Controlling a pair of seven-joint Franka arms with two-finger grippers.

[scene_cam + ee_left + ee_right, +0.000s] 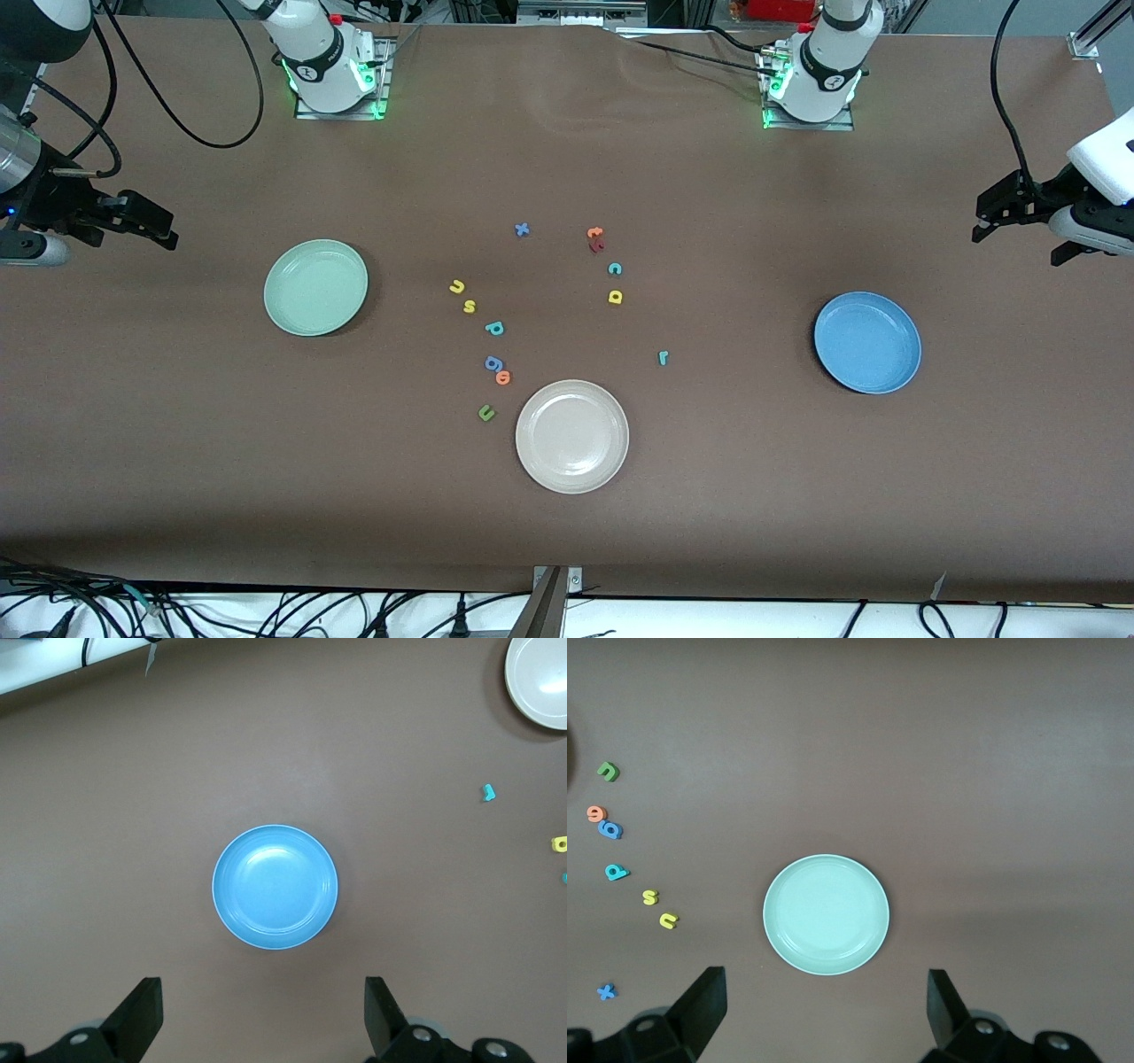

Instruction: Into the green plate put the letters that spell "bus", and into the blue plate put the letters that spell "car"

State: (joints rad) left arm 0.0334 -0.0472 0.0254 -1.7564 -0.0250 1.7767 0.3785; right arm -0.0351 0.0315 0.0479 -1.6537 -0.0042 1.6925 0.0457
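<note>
The green plate (315, 288) (826, 914) lies bare toward the right arm's end, the blue plate (867, 342) (275, 887) bare toward the left arm's end. Between them lie yellow u (457, 286) (669, 920), yellow s (469, 307) (649, 896) and teal p (494, 328) (616, 872). Toward the blue plate lie teal c (615, 268), yellow a (615, 297) (560, 844) and teal r (663, 357) (488, 793). My right gripper (133, 241) (826, 988) hangs open high beside the green plate. My left gripper (1015, 248) (263, 992) hangs open high beside the blue plate.
A beige plate (572, 435) (540, 678) lies nearest the front camera, mid-table. Around it lie a blue g (493, 362), an orange letter (503, 377) and a green u (486, 412). Farther back lie a blue x (522, 229), an orange t (594, 233) and a dark red letter (597, 245).
</note>
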